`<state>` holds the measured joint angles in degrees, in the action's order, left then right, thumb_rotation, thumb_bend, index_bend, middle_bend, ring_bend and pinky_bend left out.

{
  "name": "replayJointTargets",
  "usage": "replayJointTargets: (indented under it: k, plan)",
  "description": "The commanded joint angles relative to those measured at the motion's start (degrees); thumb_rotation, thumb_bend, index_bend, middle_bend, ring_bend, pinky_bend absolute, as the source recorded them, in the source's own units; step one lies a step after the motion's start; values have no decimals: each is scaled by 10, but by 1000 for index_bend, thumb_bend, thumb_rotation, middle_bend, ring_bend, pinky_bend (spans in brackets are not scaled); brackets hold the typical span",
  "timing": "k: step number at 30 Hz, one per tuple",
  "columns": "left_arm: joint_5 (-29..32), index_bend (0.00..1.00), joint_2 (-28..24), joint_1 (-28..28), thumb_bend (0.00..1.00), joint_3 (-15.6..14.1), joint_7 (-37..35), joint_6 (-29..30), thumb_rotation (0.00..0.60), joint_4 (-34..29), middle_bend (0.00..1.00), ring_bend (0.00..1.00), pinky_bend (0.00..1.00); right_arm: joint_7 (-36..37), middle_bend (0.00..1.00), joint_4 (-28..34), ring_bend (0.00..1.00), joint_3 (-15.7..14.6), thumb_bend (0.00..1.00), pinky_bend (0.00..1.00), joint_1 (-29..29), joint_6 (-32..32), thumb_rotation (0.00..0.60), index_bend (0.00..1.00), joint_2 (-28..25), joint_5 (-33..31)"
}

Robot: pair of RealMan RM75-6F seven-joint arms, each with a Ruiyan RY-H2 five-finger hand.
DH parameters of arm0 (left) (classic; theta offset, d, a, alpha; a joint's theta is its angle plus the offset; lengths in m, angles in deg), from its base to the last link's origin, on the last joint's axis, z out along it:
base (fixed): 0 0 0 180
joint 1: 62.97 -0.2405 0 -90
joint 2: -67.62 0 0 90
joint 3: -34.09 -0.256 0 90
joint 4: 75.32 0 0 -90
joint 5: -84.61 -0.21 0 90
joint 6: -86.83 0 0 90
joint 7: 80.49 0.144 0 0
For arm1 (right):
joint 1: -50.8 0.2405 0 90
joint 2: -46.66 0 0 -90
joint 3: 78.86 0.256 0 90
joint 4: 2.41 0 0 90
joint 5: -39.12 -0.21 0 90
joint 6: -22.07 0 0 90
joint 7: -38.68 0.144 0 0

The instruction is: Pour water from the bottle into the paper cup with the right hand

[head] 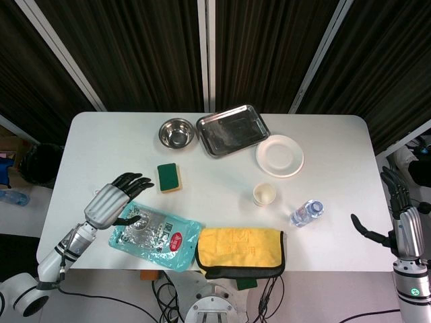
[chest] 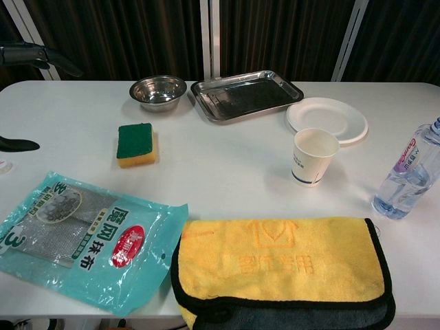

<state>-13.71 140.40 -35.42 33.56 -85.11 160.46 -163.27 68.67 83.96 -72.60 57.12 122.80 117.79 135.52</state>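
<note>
A clear water bottle (head: 307, 212) (chest: 410, 172) with a blue cap stands upright on the white table right of the paper cup (head: 264, 194) (chest: 313, 157), which stands open side up. My right hand (head: 399, 214) hovers open at the table's right edge, well apart from the bottle, fingers spread and thumb pointing left. My left hand (head: 116, 200) hovers open over the left end of a teal packet (head: 156, 235) (chest: 81, 237); in the chest view only dark fingertips (chest: 41, 56) show at the left edge.
A yellow cloth (head: 239, 252) (chest: 278, 269) lies folded at the front edge. Behind the cup are a white plate (head: 279, 155) (chest: 327, 118), a steel tray (head: 232, 129) (chest: 245, 93) and a steel bowl (head: 176, 132) (chest: 158, 91). A green-yellow sponge (head: 168, 177) (chest: 135, 144) lies left of centre.
</note>
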Motion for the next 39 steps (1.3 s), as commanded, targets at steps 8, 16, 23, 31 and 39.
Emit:
replayJointTargets:
  k: [8,16,23,31,39]
  plan:
    - [0,185,0,0,132,-1,0,2,589,0,171,125,169,-2,0,1,0,-2,242,0,1,-2,600,0,0,2]
    - [0,185,1,2,132,-2,0,1,590,1,171,125,169,-5,0,-1,0,-6,242,0,0,-5,600,0,3,2]
    - [3,185,1,1,132,-3,-1,2,593,3,171,124,168,-6,0,-4,0,-7,242,0,-2,-13,600,0,1,-9]
    - [7,184,3,-1,132,-4,-2,4,593,7,171,125,169,-12,0,-31,0,-12,239,0,-8,-39,600,0,5,-39]
    - [18,185,5,-13,132,-8,-12,10,595,24,171,125,167,0,0,-96,0,-27,237,0,-22,-95,600,0,41,-92]
